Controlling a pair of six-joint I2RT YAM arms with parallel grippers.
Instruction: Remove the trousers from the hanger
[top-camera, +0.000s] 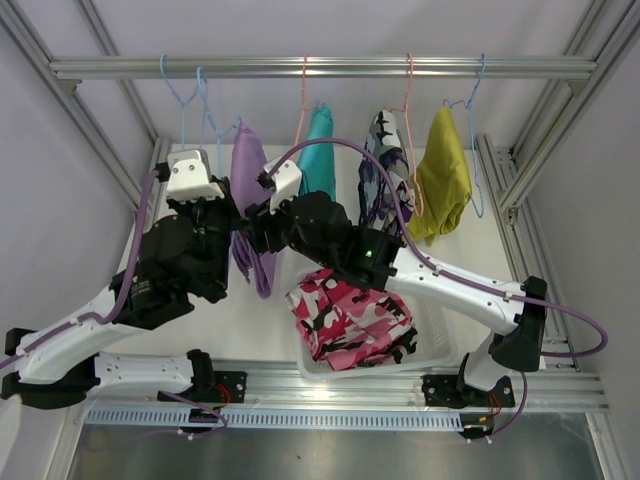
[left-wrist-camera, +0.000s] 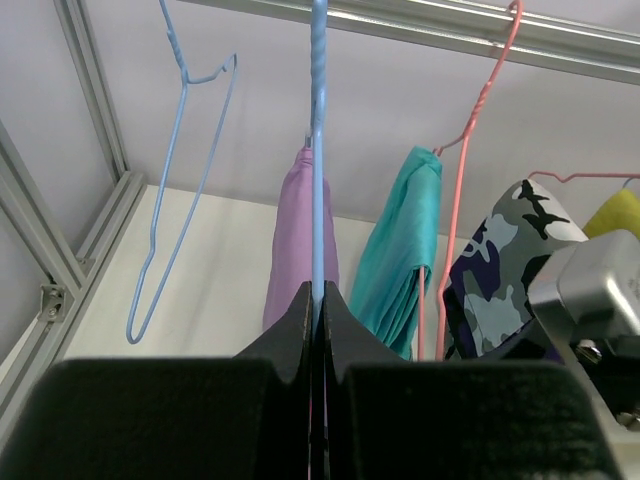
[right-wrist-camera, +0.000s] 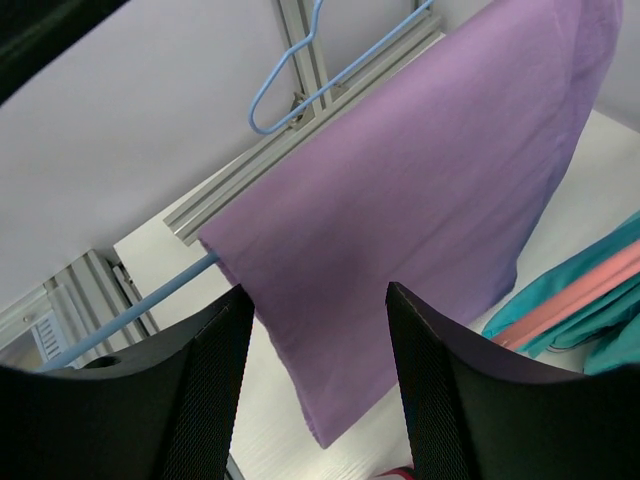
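Observation:
Lilac trousers (top-camera: 248, 190) hang folded over a blue hanger (left-wrist-camera: 318, 150) on the rail (top-camera: 330, 67). My left gripper (left-wrist-camera: 320, 296) is shut on that hanger's upright wire, with the lilac cloth (left-wrist-camera: 295, 240) just behind it. My right gripper (right-wrist-camera: 318, 300) is open; the lilac trousers (right-wrist-camera: 420, 180) hang just beyond its fingertips, draped over the hanger's bar (right-wrist-camera: 150, 300). To the right hang teal trousers (top-camera: 320, 150), purple-grey camouflage trousers (top-camera: 385, 170) and mustard trousers (top-camera: 443, 185). Pink camouflage trousers (top-camera: 350, 320) lie in the basket.
A white basket (top-camera: 440, 330) stands at the table's near edge, under my right arm. An empty blue hanger (left-wrist-camera: 180, 200) dangles at the rail's left end. Pink hangers (left-wrist-camera: 460, 200) carry the teal and camouflage pairs. Aluminium frame posts (top-camera: 110, 150) close in both sides.

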